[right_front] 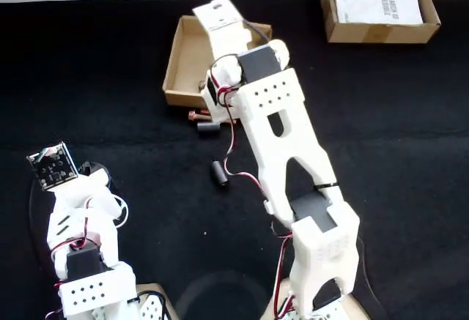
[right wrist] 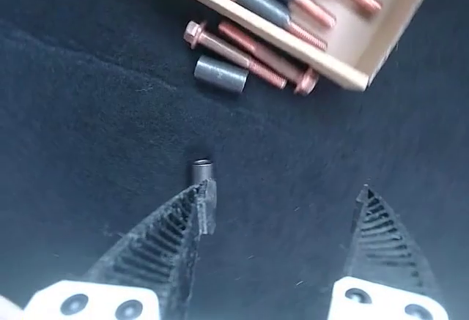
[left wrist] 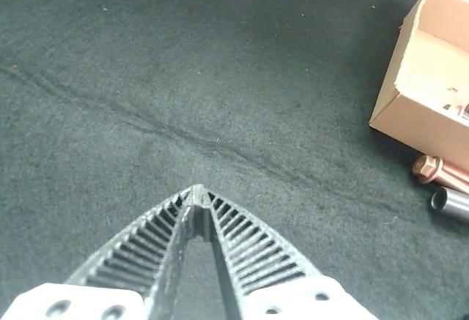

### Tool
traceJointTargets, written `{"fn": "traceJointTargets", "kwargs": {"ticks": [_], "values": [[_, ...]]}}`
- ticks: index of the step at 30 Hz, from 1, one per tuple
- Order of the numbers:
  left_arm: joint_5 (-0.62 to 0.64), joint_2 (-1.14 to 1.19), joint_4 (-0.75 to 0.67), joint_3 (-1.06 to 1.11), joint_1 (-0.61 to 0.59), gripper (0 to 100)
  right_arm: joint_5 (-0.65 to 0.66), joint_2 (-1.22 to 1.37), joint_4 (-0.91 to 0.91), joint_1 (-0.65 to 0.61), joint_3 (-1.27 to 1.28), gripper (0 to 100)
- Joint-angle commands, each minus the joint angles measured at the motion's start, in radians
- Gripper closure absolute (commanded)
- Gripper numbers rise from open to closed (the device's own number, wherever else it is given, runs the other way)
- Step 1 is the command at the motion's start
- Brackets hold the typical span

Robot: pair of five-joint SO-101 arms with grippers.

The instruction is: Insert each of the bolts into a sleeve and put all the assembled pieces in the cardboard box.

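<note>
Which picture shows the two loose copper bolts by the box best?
The right wrist view: both bolts lie whole beside the cardboard box. The left wrist view catches only one bolt's head; in the high view the arm covers most of them.

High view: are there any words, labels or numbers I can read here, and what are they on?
On the sheet of paper in the far box: lines of dark print, too blurred to read.
On the near box, the loose bolt and the loose sleeve: no lettering that I can make out.
</note>
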Motion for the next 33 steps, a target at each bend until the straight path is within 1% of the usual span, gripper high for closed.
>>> {"fn": "traceJointTargets", "kwargs": {"ticks": [1, 3, 7, 9, 10, 16, 21, 25, 30, 33], "values": [[-0.006, 0.005, -0.017, 0.022, 0.016, 99, -0.087, -0.088, 0.018, -0.044, 0.073, 72.8], [-0.006, 0.005, -0.017, 0.022, 0.016, 99, -0.094, -0.147, 0.018, -0.087, 0.205, 72.8], [-0.006, 0.005, -0.017, 0.022, 0.016, 99, -0.094, -0.300, 0.005, -0.234, 0.499, 72.8], [-0.006, 0.005, -0.015, 0.022, 0.016, 99, -0.094, -0.357, -0.042, -0.289, 0.633, 72.8], [-0.006, 0.005, -0.015, 0.022, 0.016, 99, -0.095, -0.374, -0.084, -0.297, 0.694, 72.8], [-0.006, 0.005, -0.015, 0.022, 0.016, 99, -0.092, -0.398, -0.363, -0.251, 0.932, 72.8], [-0.006, 0.005, -0.015, 0.022, 0.016, 99, -0.091, -0.398, -0.570, -0.186, 1.035, 72.8], [-0.006, 0.005, -0.015, 0.022, 0.016, 99, -0.087, -0.397, -0.693, -0.148, 1.093, 72.8], [-0.006, 0.005, -0.015, 0.022, 0.016, 99, 0.026, -0.397, -0.826, -0.148, 1.190, 72.8], [-0.006, 0.005, -0.015, 0.022, 0.016, 99, 0.048, -0.397, -0.891, -0.148, 1.234, 72.8]]}}
